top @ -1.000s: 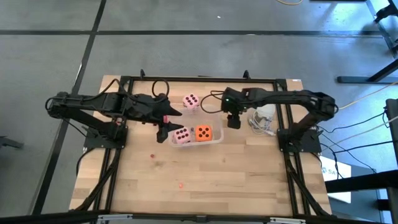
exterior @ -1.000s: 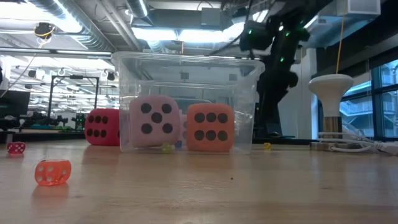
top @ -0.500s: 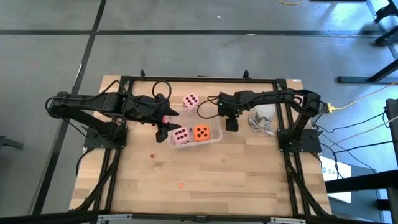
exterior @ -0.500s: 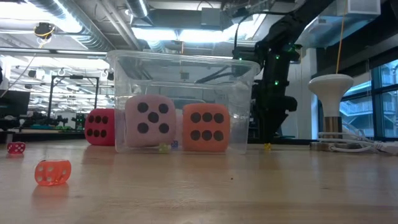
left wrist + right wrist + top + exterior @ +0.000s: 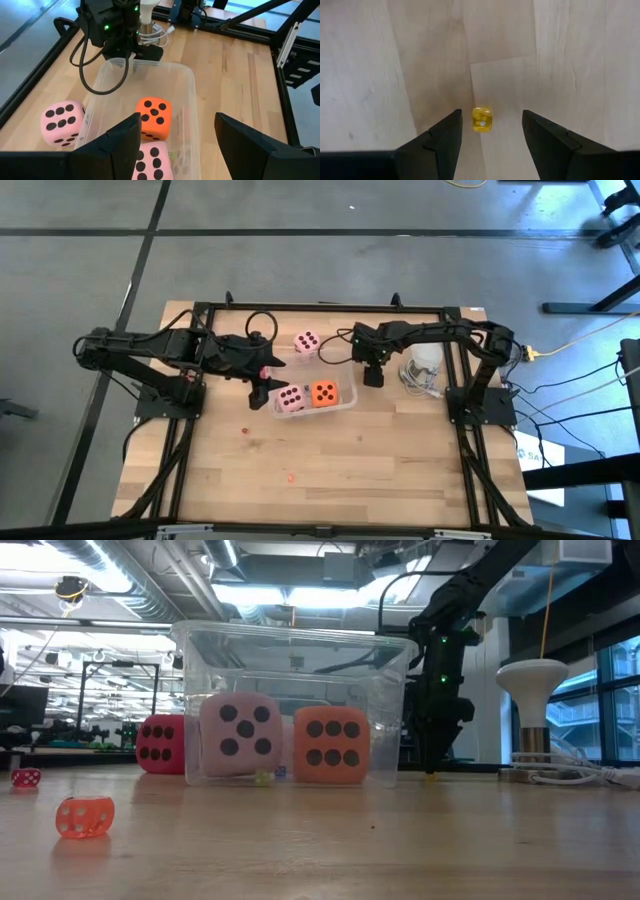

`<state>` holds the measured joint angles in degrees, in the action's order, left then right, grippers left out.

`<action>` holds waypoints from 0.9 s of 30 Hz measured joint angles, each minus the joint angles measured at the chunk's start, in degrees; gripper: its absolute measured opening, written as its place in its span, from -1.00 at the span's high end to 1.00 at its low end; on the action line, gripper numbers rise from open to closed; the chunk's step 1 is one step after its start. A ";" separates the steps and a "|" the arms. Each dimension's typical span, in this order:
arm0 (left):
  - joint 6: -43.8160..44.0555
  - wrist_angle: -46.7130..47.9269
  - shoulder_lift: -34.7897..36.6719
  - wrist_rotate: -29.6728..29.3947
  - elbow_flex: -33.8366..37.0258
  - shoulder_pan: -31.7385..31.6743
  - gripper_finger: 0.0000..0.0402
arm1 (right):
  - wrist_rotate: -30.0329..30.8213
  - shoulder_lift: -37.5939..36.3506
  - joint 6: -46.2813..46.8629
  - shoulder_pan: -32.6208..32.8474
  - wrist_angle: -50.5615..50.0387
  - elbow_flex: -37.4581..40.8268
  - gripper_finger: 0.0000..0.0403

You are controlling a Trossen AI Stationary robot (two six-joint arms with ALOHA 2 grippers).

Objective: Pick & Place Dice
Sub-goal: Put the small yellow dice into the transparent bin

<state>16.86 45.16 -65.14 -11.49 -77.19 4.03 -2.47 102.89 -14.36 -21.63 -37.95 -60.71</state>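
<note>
A clear plastic tub (image 5: 345, 402) holds a pale pink die (image 5: 291, 398) and an orange die (image 5: 324, 393). The second pale pink die (image 5: 307, 342) rests on the table beyond the tub. In the low view the red die (image 5: 160, 744) sits on the table beside the tub's left end. My left gripper (image 5: 177, 120) is open, slanting downward, above the tub's left end (image 5: 268, 384). My right gripper (image 5: 372, 378) points down just right of the tub. It is open, with its fingers (image 5: 445, 132) on either side of a tiny yellow die (image 5: 481, 120) that lies on the wood. My left gripper hangs well above the tub's left end wall (image 5: 107, 135); no finger touches the wall.
A white stand with a coiled cable (image 5: 420, 370) sits right of my right gripper. Two tiny dice lie on the near-left wood, one orange (image 5: 84, 817) and one red (image 5: 26, 777). A black frame (image 5: 320, 307) borders the table. Open wood lies toward the near edge.
My right gripper has come down from well above the table until its fingertips are near the wood beside the tub. The tub with its two dice has slid a little toward the table's left.
</note>
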 joint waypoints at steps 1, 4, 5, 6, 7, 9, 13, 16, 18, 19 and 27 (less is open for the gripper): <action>0.00 0.00 0.00 0.00 0.00 0.00 -0.19 | 0.01 0.00 0.02 -0.12 -0.02 0.00 -0.02; -0.12 0.00 0.00 0.00 0.00 0.00 -0.19 | -0.11 0.00 0.02 -0.36 -0.04 0.00 -0.02; -0.13 0.00 0.00 0.00 0.00 0.00 -0.19 | -0.10 0.00 0.02 -0.40 -0.04 0.00 -0.02; -0.13 -0.01 0.00 0.00 0.00 0.00 -0.19 | -0.10 0.00 0.02 -0.40 -0.02 0.00 -0.02; -0.13 0.00 0.00 0.00 0.00 0.00 -0.19 | -0.10 0.00 0.02 -0.40 -0.02 0.00 -0.02; -0.15 -0.02 0.00 0.00 0.00 0.00 -0.19 | -0.10 0.00 0.04 -0.37 -0.02 0.00 -0.02; -0.57 -0.02 0.00 0.00 0.00 0.00 -0.19 | 0.03 0.00 0.34 -0.36 0.07 0.14 0.06; -0.55 -0.04 0.00 0.00 0.00 0.00 -0.19 | 0.06 0.00 1.16 -0.35 0.08 1.20 0.18; -0.57 -0.04 0.00 0.00 0.00 0.00 -0.19 | 0.02 0.00 2.19 -0.35 0.78 2.28 0.26; -0.55 -0.06 0.00 0.00 0.00 0.00 -0.19 | -0.09 -0.09 2.65 -0.35 1.33 2.78 0.29; -0.57 -0.13 0.00 0.00 0.00 0.00 -0.19 | -0.12 -0.22 6.32 -0.24 2.60 3.44 0.36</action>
<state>16.29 45.04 -65.14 -11.49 -77.19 4.03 -2.59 102.67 -8.04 -21.87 -35.35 -57.26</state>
